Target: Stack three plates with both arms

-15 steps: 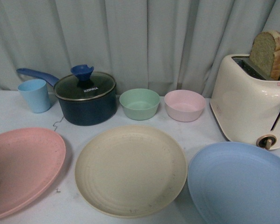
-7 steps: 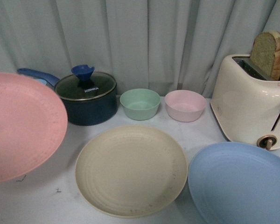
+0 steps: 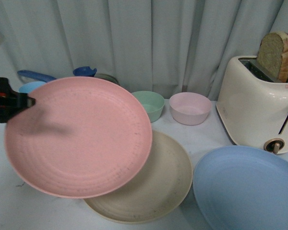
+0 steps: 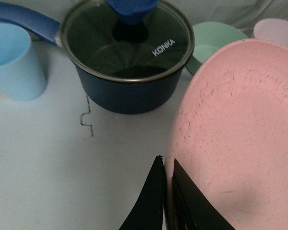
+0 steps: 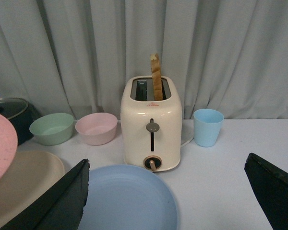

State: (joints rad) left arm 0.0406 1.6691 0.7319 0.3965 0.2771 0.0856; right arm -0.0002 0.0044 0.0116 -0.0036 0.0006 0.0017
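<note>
The left gripper (image 4: 166,166) is closed tight on the rim of the pink plate (image 3: 79,136), one black finger (image 4: 151,201) on each face; in the front view only a black stub of it shows at the frame's left edge. The pink plate hangs lifted and tilted, and it overlaps the left part of the beige plate (image 3: 169,184), which lies flat on the table (image 3: 209,136). Whether the two plates touch cannot be told. Behind the pink plate the dark pot (image 4: 127,72) is nearly hidden from the front, leaving only its blue handle, knob and a sliver of lid. A light blue cup (image 3: 30,86) barely peeks out, and the green bowl (image 3: 152,103) is partly covered. The pink bowl (image 3: 189,108) stands clear beside it. The blue plate (image 3: 245,187) lies to the right, cut off by the frame's bottom and right edges. The right gripper (image 5: 166,161) is spread wide, holding nothing, with the blue plate below it. The toaster (image 3: 252,108), with a bread slice (image 3: 276,55) in its slot, is clipped at the right.
</note>
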